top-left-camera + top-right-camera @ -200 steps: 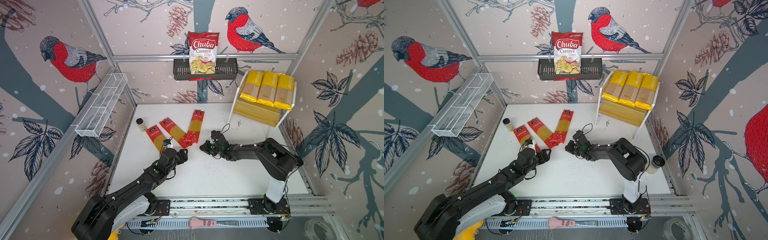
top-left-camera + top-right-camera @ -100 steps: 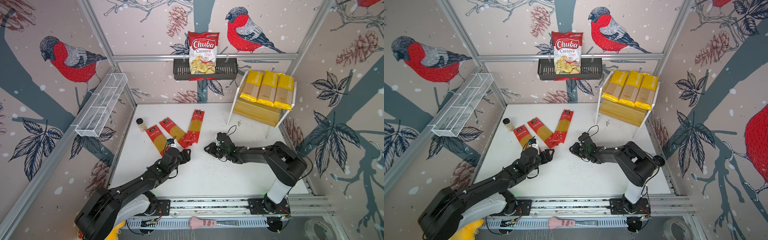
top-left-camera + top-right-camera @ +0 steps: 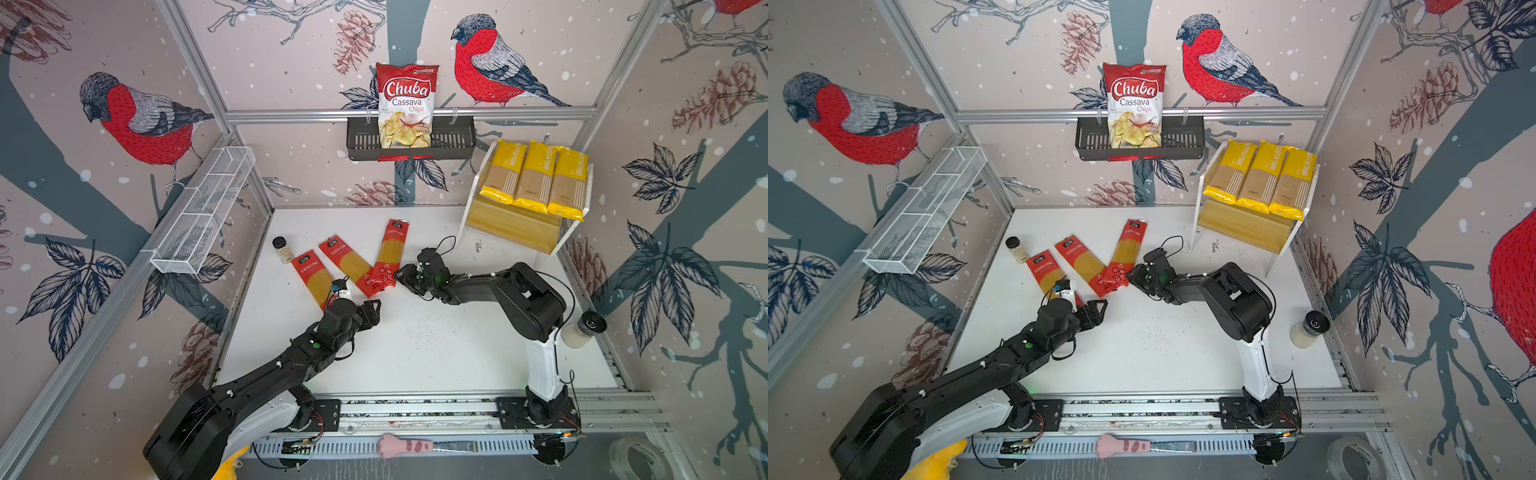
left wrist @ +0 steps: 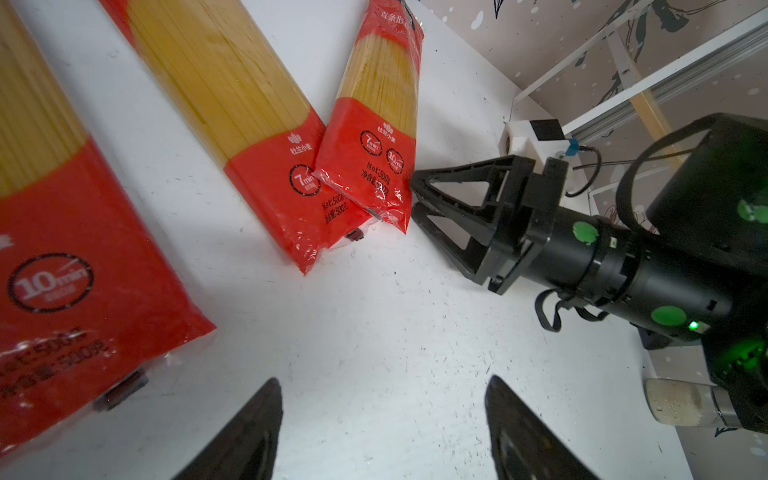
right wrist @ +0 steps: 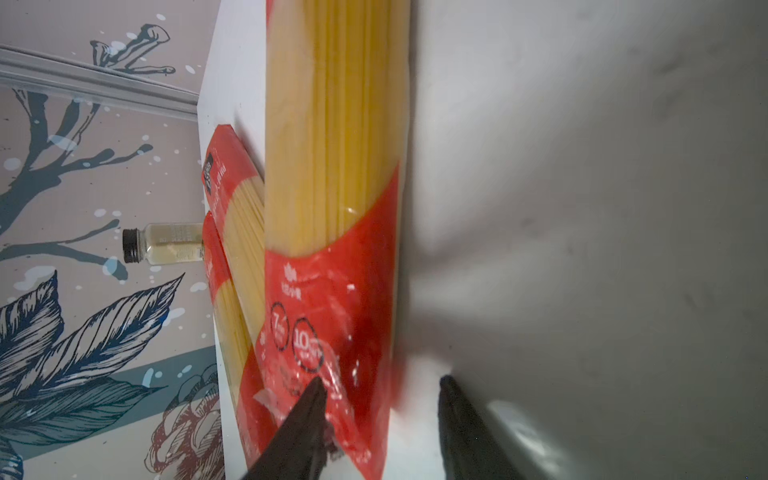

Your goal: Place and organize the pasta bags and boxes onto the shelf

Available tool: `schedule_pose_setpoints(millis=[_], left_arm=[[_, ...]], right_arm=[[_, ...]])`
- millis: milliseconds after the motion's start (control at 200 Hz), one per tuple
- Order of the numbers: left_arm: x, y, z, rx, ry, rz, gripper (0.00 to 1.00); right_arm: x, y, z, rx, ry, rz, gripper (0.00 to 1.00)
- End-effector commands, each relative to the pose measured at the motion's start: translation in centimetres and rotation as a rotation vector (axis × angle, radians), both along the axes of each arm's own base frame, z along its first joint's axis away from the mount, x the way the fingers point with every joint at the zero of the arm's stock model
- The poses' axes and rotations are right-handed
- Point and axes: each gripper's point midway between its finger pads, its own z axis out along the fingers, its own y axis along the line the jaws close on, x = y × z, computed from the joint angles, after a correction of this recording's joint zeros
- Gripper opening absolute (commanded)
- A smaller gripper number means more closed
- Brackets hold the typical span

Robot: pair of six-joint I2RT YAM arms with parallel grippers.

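Three red-ended pasta packets lie fanned on the white table: left (image 3: 313, 276), middle (image 3: 347, 259), right (image 3: 390, 253). Three yellow pasta packets (image 3: 536, 178) lie side by side on the upper tier of the shelf (image 3: 513, 226); its lower board is bare. My right gripper (image 3: 401, 274) is open at the near red end of the right packet (image 5: 332, 124). In the right wrist view (image 5: 381, 379) one finger lies over that end and the other over bare table. My left gripper (image 4: 383, 380) is open and empty over bare table, beside the left packet's near end (image 4: 62, 257).
A Chuba chips bag (image 3: 407, 104) stands in the black basket (image 3: 361, 143) on the back rail. A white wire basket (image 3: 203, 212) hangs on the left wall. A small jar (image 3: 281, 249) stands left of the packets, and a spice jar (image 3: 582, 330) at the right edge.
My right gripper has opened from shut and moved up to the right packet's red end. The left gripper has shifted slightly right and stays open.
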Motion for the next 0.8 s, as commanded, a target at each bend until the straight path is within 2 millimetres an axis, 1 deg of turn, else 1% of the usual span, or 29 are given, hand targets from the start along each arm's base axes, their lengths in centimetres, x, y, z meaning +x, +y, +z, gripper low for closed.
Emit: schedule_pose_setpoints(millis=[0,170,255,330,405,490,555,640,720,795], left_arm=[[0.2,0.0,0.2,0.003,-0.009,0.005,0.76],[0.2,0.0,0.1,0.001,-0.006,0.007,0.75],[0.2,0.0,0.1,0.0,-0.007,0.006,0.75],[0.2,0.0,0.2,0.001,-0.006,0.007,0.75],[0.2,0.0,0.3,0.0,-0.008,0.007,0.75],[0.3,-0.1,0.4,0.001,-0.012,0.006,0.75],[0.4,-0.1,0.6,0.004,-0.013,0.006,0.75],[0.5,0.0,0.7,0.013,-0.016,0.007,0.75],[0.5,0.2,0.9,0.022,-0.024,0.012,0.76],[0.5,0.5,0.9,0.035,-0.03,0.019,0.76]], right_arm=[[0.5,0.8,-0.6,0.025,0.022,0.006,0.4],[0.8,1.3,-1.1,0.066,0.039,0.028,0.29],[0.7,1.3,-0.8,0.078,0.033,0.037,0.2],[0.7,0.9,-0.3,0.079,0.022,0.036,0.14],[0.4,0.7,0.4,0.08,0.012,0.043,0.1],[-0.1,0.4,1.2,0.087,0.007,0.053,0.08],[-0.9,0.1,1.5,0.089,0.009,0.069,0.08],[-2.6,-0.9,1.5,0.08,0.018,0.093,0.08],[-4.9,-2.2,1.1,0.057,0.035,0.12,0.08],[-7.5,-3.4,0.7,0.023,0.052,0.146,0.08]])
